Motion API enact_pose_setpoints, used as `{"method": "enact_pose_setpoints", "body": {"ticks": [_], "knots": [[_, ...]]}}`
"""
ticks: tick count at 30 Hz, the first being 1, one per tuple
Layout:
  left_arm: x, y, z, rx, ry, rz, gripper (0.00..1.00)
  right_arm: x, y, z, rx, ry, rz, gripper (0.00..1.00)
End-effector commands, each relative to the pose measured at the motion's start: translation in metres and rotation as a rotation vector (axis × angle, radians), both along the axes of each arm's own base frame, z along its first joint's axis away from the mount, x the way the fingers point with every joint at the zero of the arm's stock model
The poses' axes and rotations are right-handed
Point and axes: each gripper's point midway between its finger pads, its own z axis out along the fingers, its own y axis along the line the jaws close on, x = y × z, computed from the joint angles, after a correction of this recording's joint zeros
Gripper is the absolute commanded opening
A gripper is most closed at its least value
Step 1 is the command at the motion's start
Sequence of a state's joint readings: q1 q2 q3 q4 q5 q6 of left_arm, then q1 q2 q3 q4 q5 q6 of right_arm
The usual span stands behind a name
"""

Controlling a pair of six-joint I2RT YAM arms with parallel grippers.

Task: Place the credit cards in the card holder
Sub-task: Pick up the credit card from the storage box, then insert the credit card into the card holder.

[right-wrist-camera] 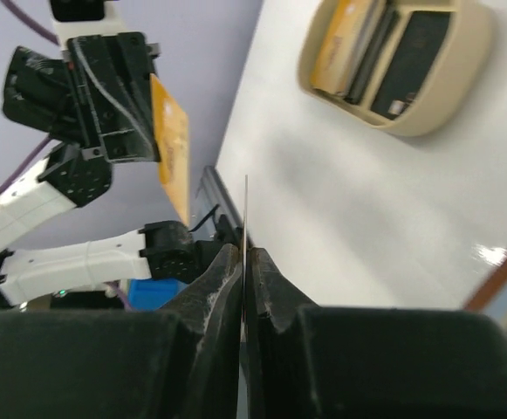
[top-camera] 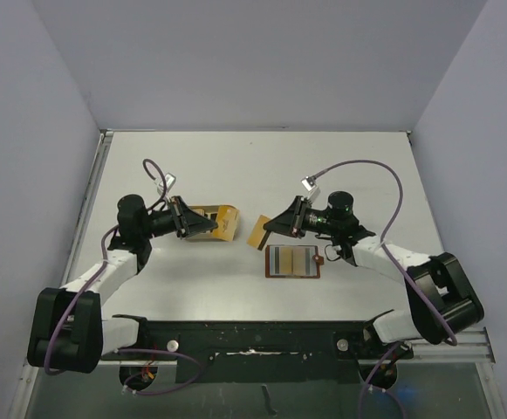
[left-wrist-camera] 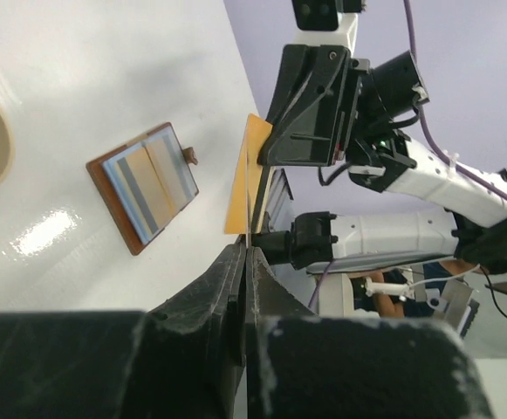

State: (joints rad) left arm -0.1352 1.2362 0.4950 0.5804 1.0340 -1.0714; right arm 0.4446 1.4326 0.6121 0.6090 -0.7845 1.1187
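Note:
The card holder (top-camera: pixel 292 261) lies open and flat on the table, striped slots facing up; it also shows in the left wrist view (left-wrist-camera: pixel 144 188). My left gripper (top-camera: pixel 202 225) is shut on an orange credit card, seen edge-on between its fingers (left-wrist-camera: pixel 249 218) and broadside from the right wrist (right-wrist-camera: pixel 173 148). My right gripper (top-camera: pixel 269 230) is shut on a tan credit card (top-camera: pixel 257 232), held on edge just left of the card holder's upper corner. That card looks orange in the left wrist view (left-wrist-camera: pixel 246 179). The two grippers face each other.
A tan round-ended tray (right-wrist-camera: pixel 393 65) with more cards in it sits under and beside my left gripper (top-camera: pixel 222 223). A metal rail (top-camera: pixel 92 201) runs along the table's left edge. Grey walls close in the left, back and right.

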Motion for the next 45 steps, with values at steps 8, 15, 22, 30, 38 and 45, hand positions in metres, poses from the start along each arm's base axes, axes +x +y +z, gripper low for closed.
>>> {"method": "enact_pose_setpoints", "body": {"ticks": [8,15,22,30,38,45], "knots": [[0.009,-0.031,0.000,0.093,-0.039,0.111,0.00,0.009,-0.105,-0.046,-0.403,0.001,-0.300,0.02],[0.003,-0.072,-0.017,0.114,0.008,0.132,0.00,0.005,-0.160,-0.070,-0.621,0.080,-0.421,0.02],[-0.002,-0.118,-0.042,0.158,0.064,0.083,0.00,0.009,-0.201,-0.075,-0.812,0.088,-0.557,0.01],[0.003,-0.160,-0.067,0.200,0.093,0.067,0.00,0.006,-0.228,-0.090,-0.939,0.095,-0.628,0.00],[-0.006,-0.183,-0.091,0.212,0.134,0.021,0.00,0.003,-0.228,-0.097,-0.934,0.111,-0.640,0.01],[-0.012,-0.199,-0.090,0.185,0.112,-0.025,0.00,0.007,-0.234,-0.073,-0.902,0.091,-0.733,0.00]]}}
